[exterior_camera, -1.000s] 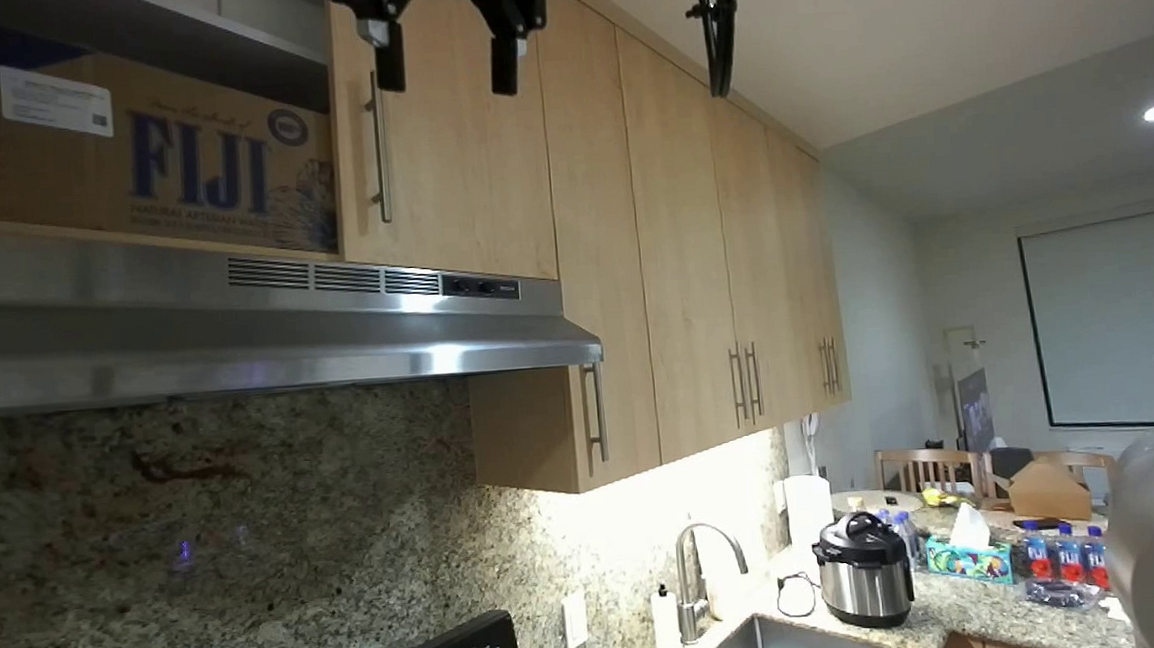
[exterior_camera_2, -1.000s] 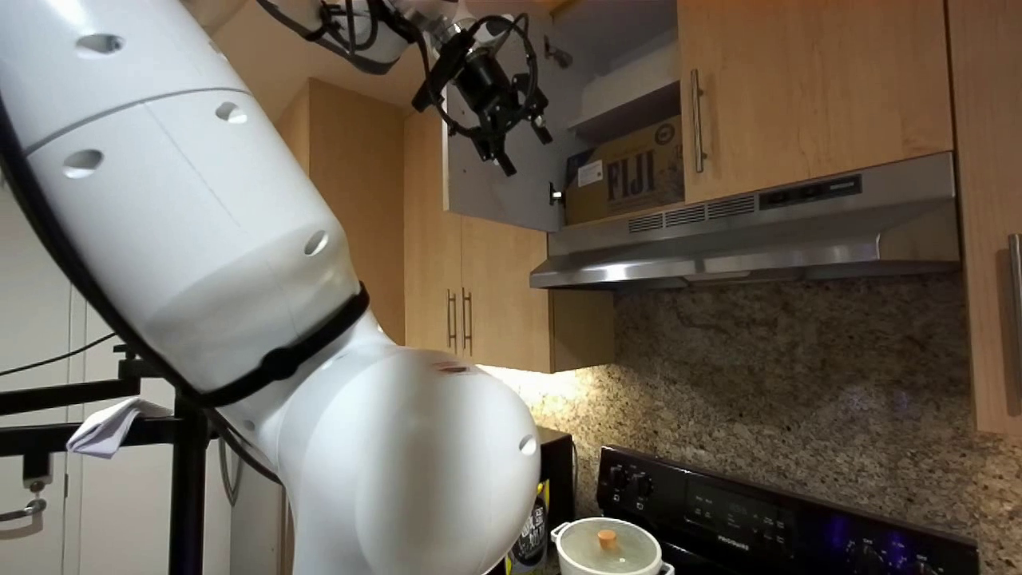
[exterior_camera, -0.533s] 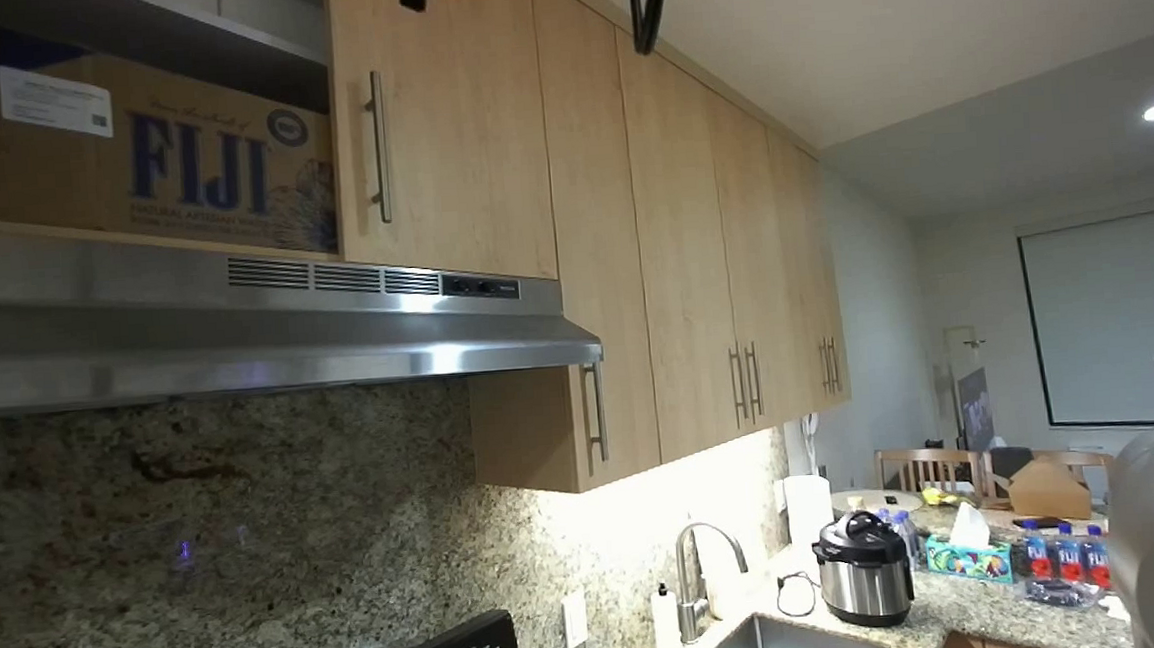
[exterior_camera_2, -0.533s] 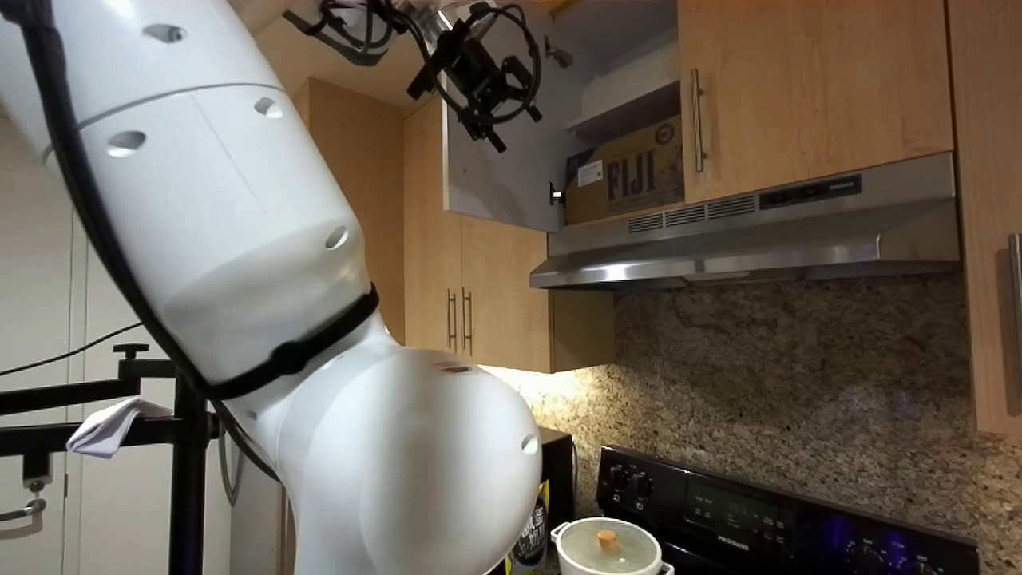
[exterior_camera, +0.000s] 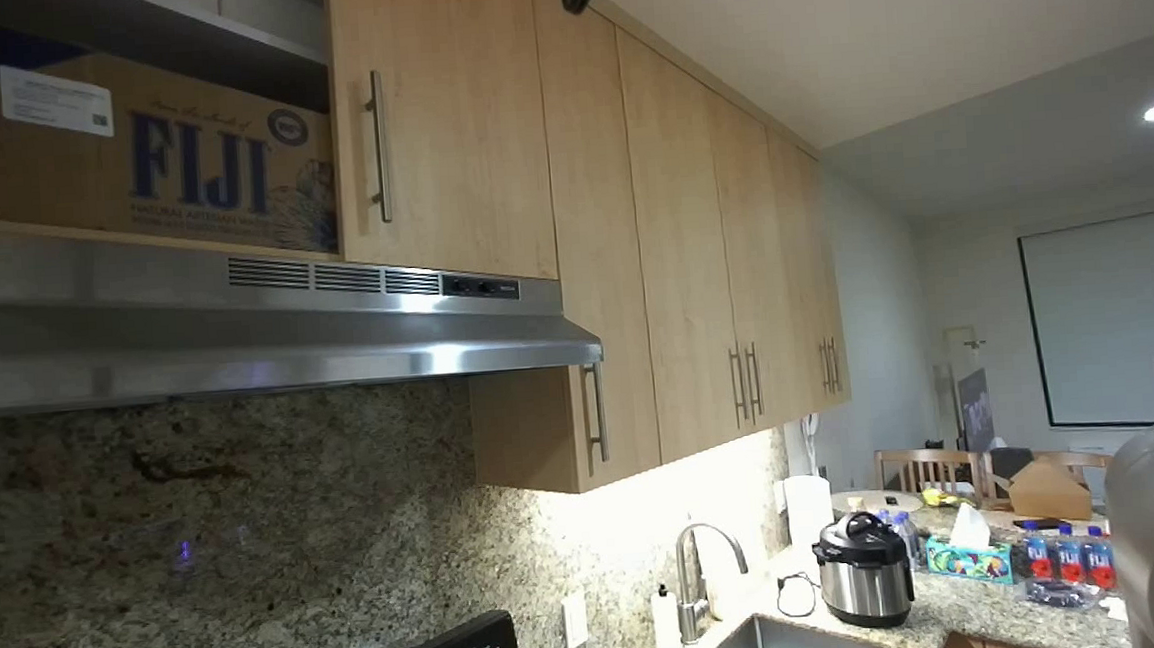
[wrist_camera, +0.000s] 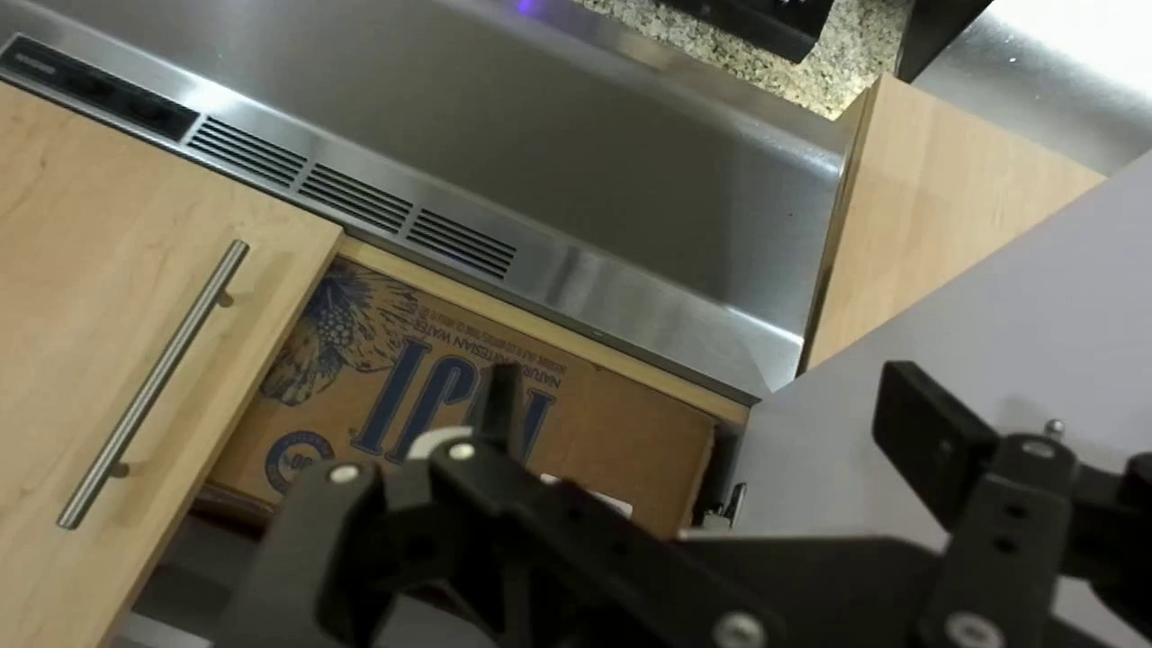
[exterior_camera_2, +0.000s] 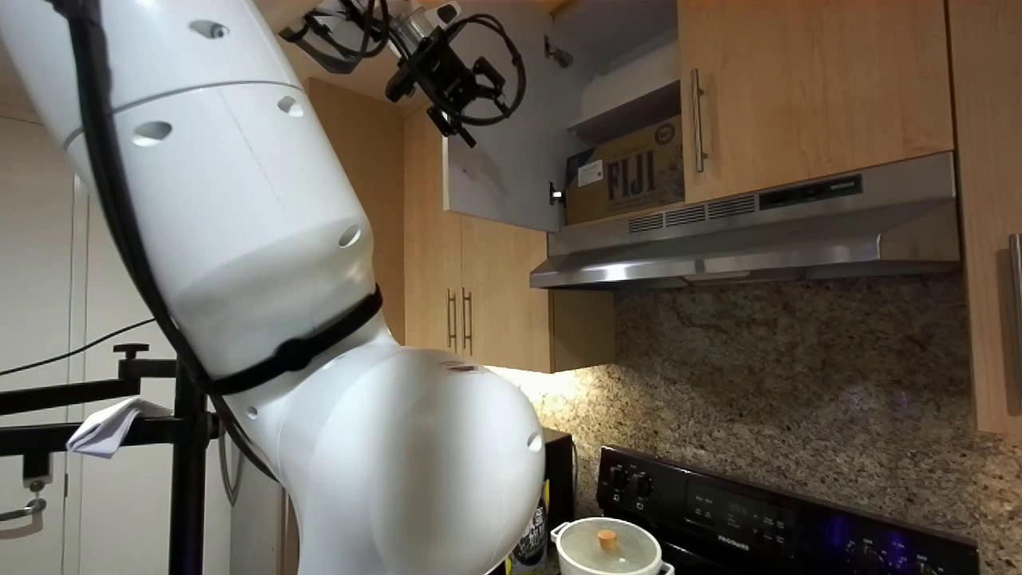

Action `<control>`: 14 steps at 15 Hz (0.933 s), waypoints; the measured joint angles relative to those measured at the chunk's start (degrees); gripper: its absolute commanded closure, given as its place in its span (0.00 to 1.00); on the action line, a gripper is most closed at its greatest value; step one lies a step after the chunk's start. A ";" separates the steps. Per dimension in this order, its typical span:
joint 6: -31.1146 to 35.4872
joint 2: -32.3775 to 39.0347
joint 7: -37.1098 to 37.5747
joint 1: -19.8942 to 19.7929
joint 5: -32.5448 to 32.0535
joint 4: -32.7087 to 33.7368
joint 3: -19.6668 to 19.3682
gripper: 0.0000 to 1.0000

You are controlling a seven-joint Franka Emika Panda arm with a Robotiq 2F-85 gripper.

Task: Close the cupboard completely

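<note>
The cupboard is the short light-wood cabinet above the range hood. One door, with a silver bar handle, is shut [exterior_camera: 454,121]; it also shows in an exterior view [exterior_camera_2: 814,80] and the wrist view [wrist_camera: 135,261]. The other door stands wide open with its grey inner face [exterior_camera_2: 511,172] showing; that face fills the right of the wrist view [wrist_camera: 837,432]. Its handle is hidden. My gripper [exterior_camera_2: 485,124] is open and empty, in front of the open door's inner side near its free edge. In the wrist view my gripper [wrist_camera: 706,391] has its fingers wide apart.
A FIJI cardboard box [exterior_camera: 217,166] sits inside the cupboard. The steel range hood [exterior_camera_2: 750,228] juts out below it. Taller light-wood cabinets [exterior_camera_2: 503,295] stand beside it. A white pot [exterior_camera_2: 607,547] is near the black stove [exterior_camera_2: 782,511].
My gripper has moved left and slightly up in an exterior view, toward the open door's free edge, and has left the other picture at the top. The doors have not moved.
</note>
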 measured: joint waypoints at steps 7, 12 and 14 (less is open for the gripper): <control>2.89 -3.51 0.00 2.03 -0.09 -0.56 0.09 0.00; 8.79 -7.47 -0.58 3.62 -0.09 -5.26 -0.91 0.00; 11.53 -8.55 -1.93 4.16 -0.09 -7.78 -1.19 0.00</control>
